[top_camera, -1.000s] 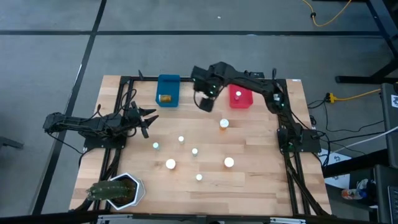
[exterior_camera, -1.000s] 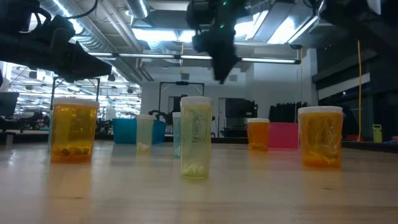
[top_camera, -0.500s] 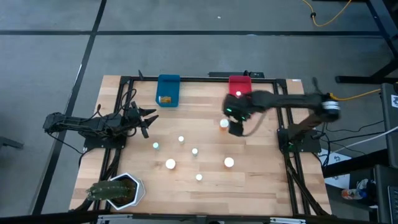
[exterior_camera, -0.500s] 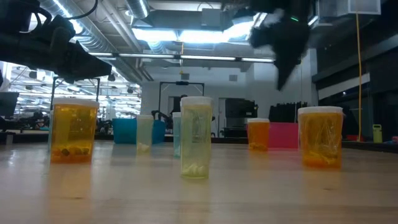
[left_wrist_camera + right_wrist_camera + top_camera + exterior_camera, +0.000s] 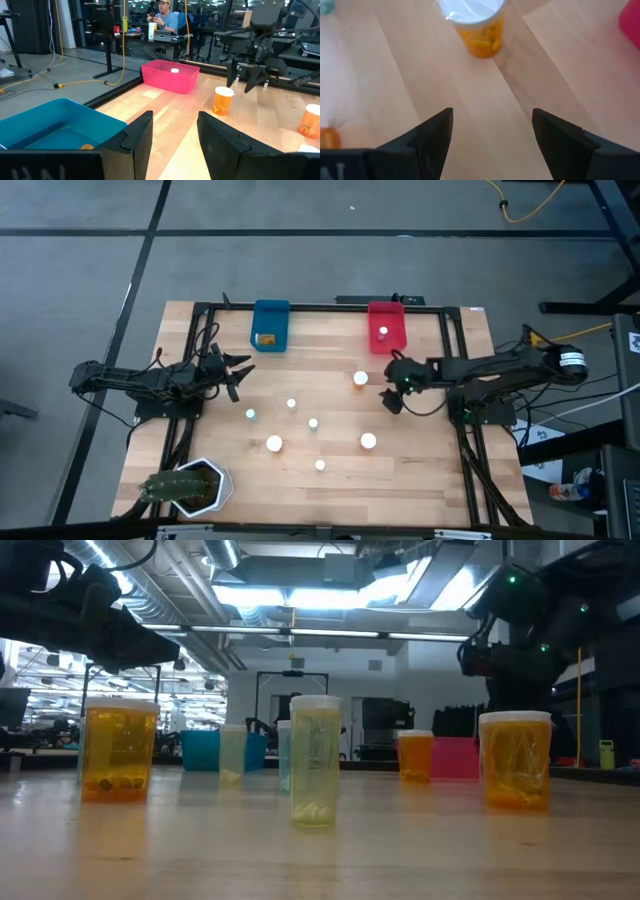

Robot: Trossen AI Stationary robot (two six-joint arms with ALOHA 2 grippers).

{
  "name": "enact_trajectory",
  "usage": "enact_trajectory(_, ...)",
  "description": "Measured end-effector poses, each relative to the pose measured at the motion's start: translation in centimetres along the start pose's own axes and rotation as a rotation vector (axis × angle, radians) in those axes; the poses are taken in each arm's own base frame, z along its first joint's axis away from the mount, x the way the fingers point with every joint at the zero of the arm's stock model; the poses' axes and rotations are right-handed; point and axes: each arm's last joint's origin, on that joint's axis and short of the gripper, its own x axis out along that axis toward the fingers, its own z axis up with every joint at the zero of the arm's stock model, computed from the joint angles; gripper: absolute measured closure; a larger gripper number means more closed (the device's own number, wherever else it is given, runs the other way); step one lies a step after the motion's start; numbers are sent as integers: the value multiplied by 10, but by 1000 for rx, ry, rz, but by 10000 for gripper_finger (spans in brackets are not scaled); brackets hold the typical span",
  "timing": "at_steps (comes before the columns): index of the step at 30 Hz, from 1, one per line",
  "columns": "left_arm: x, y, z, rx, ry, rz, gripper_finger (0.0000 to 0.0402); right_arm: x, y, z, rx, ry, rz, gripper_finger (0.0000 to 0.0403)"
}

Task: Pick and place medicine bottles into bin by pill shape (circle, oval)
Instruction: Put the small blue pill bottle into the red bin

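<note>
Several medicine bottles with white caps stand upright on the wooden table (image 5: 420, 470). An amber one (image 5: 360, 378) stands nearest my right gripper and also shows in the right wrist view (image 5: 472, 20). Others stand mid-table (image 5: 291, 404), (image 5: 313, 423), (image 5: 368, 441). One bottle lies in the blue bin (image 5: 270, 320) and one in the red bin (image 5: 388, 340). My right gripper (image 5: 392, 396) (image 5: 490, 135) is open and empty, just right of and nearer than the amber bottle. My left gripper (image 5: 236, 375) (image 5: 172, 135) is open and empty at the table's left.
A green plant in a white pot (image 5: 185, 488) stands at the near left corner. Both bins stand at the far edge. Black frame rails (image 5: 175, 440) run along the table's left and right sides. A person (image 5: 162, 15) sits in the room beyond the table.
My right gripper has swung from the far edge between the two bins toward the table's right and near side. It has come down to just beside the amber bottle. The bottles have kept still.
</note>
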Motion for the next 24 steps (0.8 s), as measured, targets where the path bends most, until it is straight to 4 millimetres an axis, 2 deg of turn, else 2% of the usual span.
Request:
enact_trajectory(9, 0, 0, 0, 16, -1, 0, 255, 2, -1, -3, -1, -6, 10, 130)
enact_trajectory(16, 0, 0, 2, -34, -23, -3, 255, 2, -1, -3, 23, -3, 13, 130)
enact_trajectory(20, 0, 0, 2, -139, -23, -10, 255, 2, -1, -3, 0, -4, 13, 130)
enact_trajectory(24, 0, -1, 2, -147, -22, -15, 255, 2, 1, 1, -2, -43, 23, 130)
